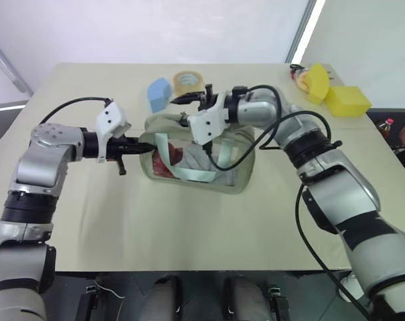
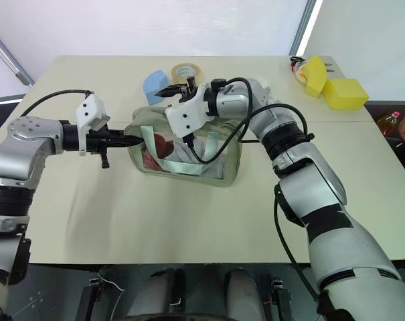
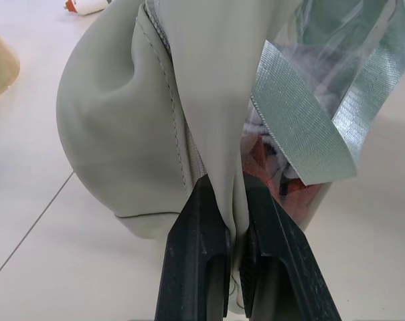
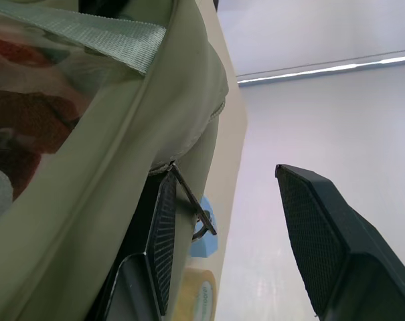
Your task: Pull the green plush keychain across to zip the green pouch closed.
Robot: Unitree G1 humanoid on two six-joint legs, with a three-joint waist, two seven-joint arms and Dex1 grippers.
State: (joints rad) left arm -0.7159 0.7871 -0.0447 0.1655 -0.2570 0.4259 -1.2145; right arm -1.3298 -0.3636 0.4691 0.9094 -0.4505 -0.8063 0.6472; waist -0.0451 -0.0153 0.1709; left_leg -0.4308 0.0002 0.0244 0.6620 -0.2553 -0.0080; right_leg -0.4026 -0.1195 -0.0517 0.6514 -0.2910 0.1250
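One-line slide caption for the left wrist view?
Left gripper shut on a pinched fold of the green pouch.

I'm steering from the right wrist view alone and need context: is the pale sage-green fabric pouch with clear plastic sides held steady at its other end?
Observer: Yes, the left gripper is shut on a fold of fabric at the end of the pale sage-green fabric pouch.
Operator: Where does my gripper sit on it?
Observer: The right gripper is at the pouch's top far edge.
Operator: Anything off to the right?
Observer: Two yellow sponge blocks lie at the far right corner of the table.
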